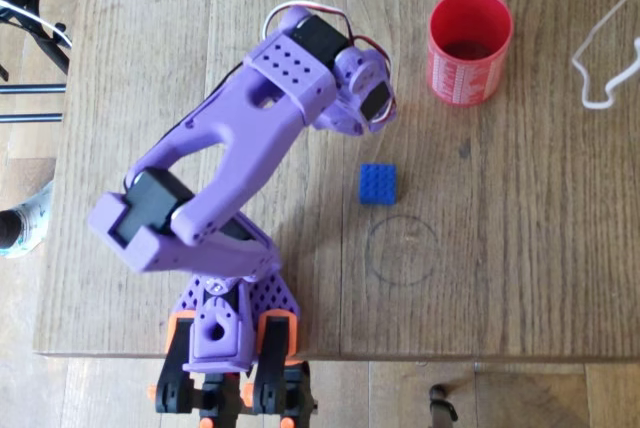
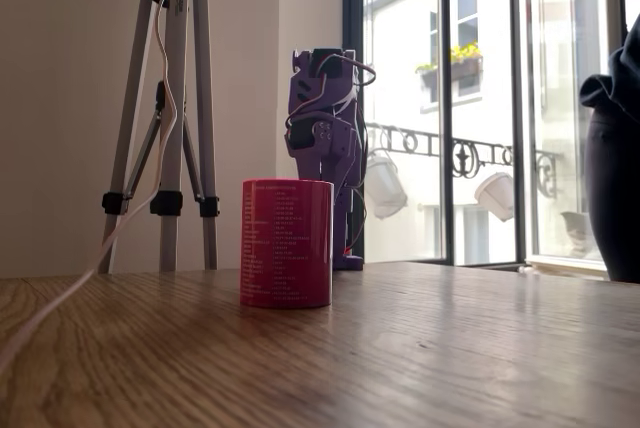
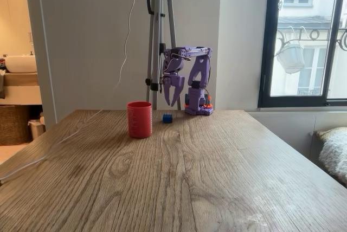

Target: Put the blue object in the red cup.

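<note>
The blue object (image 1: 378, 184) is a small studded brick lying flat on the wooden table, free of any hold; in a fixed view the blue object (image 3: 167, 117) sits just right of the cup. The red cup (image 1: 469, 46) stands upright with its mouth up, up and to the right of the brick in the overhead view. White print covers the side of the red cup (image 2: 286, 243). My purple gripper (image 3: 172, 103) hangs point-down above the table with its two fingers apart and nothing between them. In the overhead view my gripper (image 1: 370, 108) is a short way above the brick and left of the cup.
A white cable (image 1: 603, 58) loops on the table at the right edge. A thin pencilled circle (image 1: 400, 248) is drawn just below the brick. A tripod (image 3: 158, 37) stands behind the table. The arm's base (image 1: 230, 323) sits at the table's near edge.
</note>
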